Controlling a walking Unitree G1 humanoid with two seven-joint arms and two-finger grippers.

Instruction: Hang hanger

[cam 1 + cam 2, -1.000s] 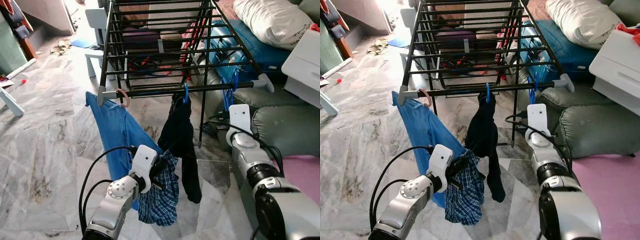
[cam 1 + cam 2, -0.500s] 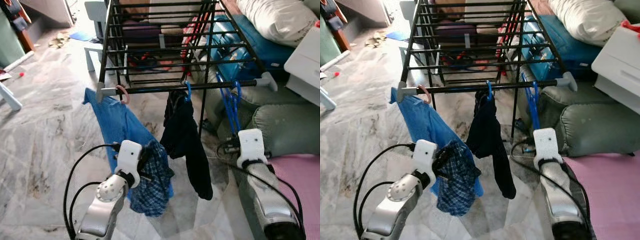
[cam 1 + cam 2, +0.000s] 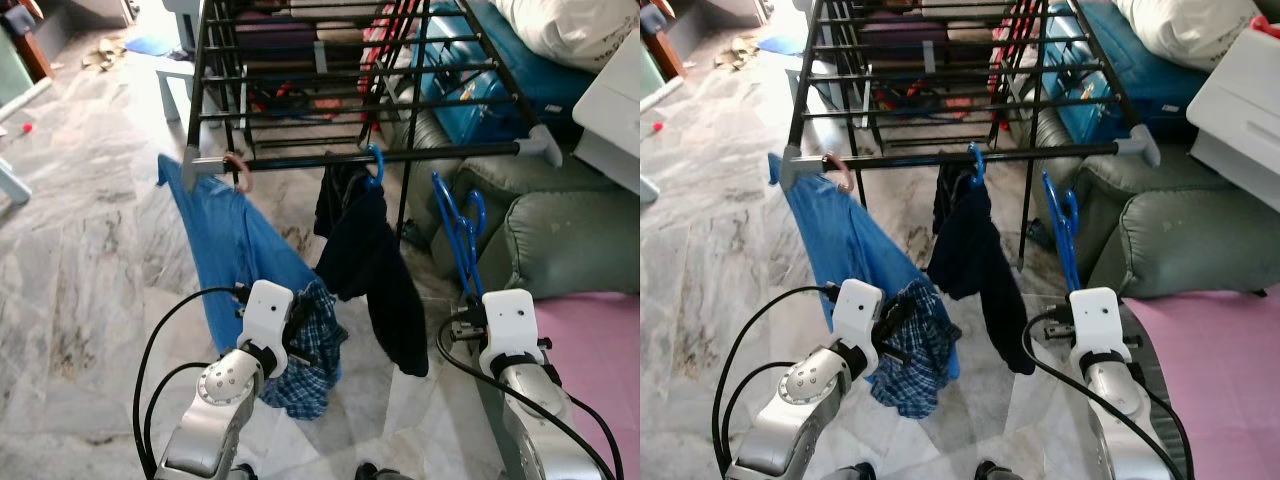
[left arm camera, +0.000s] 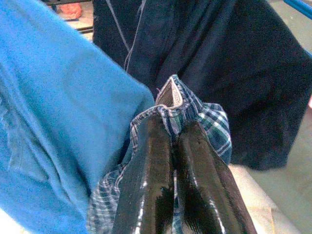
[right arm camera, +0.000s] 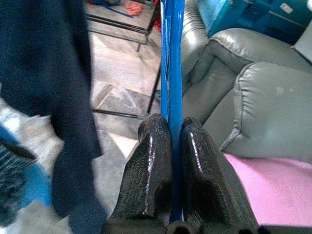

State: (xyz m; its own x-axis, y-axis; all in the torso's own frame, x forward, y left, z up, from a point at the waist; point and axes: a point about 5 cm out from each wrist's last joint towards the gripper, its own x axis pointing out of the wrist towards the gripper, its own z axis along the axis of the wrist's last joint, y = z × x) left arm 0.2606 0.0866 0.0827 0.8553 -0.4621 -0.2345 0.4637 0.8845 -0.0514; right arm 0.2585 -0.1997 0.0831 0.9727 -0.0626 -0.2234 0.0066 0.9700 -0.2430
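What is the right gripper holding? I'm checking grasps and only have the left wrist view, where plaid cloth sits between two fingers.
Observer: The right gripper is shut on a blue hanger, pinching its flat edge.
Operator: Is that hanger on the rack yet?
Observer: No. Its hook stands below the front bar of the drying rack, off it, to the right of the dark garment.
Operator: What already hangs on that bar?
Observer: A blue shirt near the left end, and the dark garment on a blue hook mid-bar.
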